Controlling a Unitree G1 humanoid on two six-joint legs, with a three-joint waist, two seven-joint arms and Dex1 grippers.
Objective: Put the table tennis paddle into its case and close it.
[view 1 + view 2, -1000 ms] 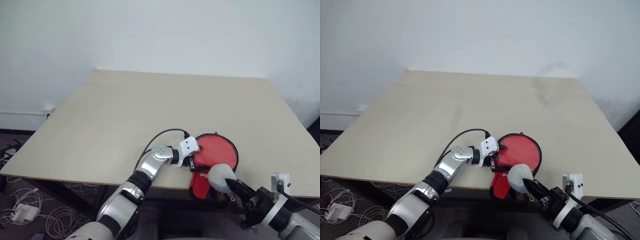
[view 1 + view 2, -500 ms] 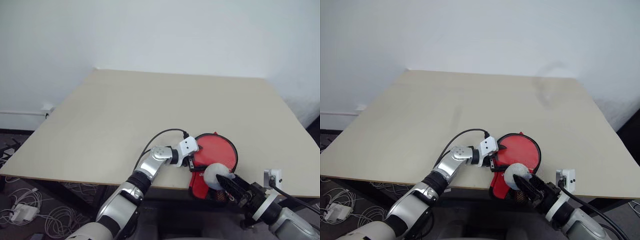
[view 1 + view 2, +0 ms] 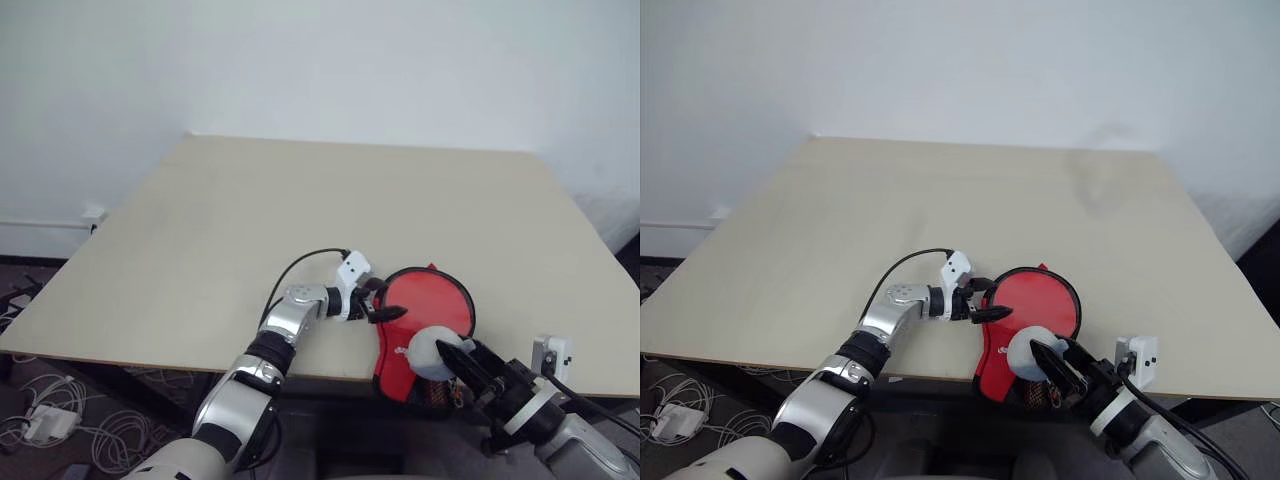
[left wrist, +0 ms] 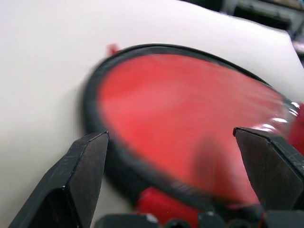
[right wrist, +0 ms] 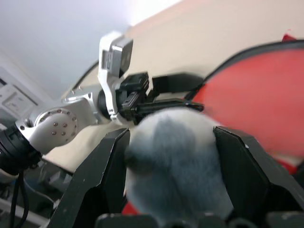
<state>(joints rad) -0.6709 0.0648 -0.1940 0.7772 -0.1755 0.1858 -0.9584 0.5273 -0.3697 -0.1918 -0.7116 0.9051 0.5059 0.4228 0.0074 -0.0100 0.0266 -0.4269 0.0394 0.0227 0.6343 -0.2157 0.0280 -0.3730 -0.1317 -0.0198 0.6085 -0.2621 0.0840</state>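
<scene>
The left gripper (image 3: 385,300) has rolled, jaws wide beside the case (image 3: 425,310); the right gripper (image 5: 168,156) has loosened around the grey-white lump (image 3: 428,352).

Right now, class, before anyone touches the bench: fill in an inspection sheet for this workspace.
Surface: beige rectangular tabletop, bare apart from the job's things at its near edge.
Job's things: round red-faced table tennis paddle lies inside the black-edged, clear-fronted case. The case's narrow end overhangs the near edge. Whether it is closed cannot be told.
Clutter: small grey-white roundish lump over the case's narrow end.
Hands: left hand open at the case's left rim. Right hand at the lump, grip unclear.
Cables: black cable looping over the left wrist. White cables on the floor to the left.
Surroundings: plain white wall.
</scene>
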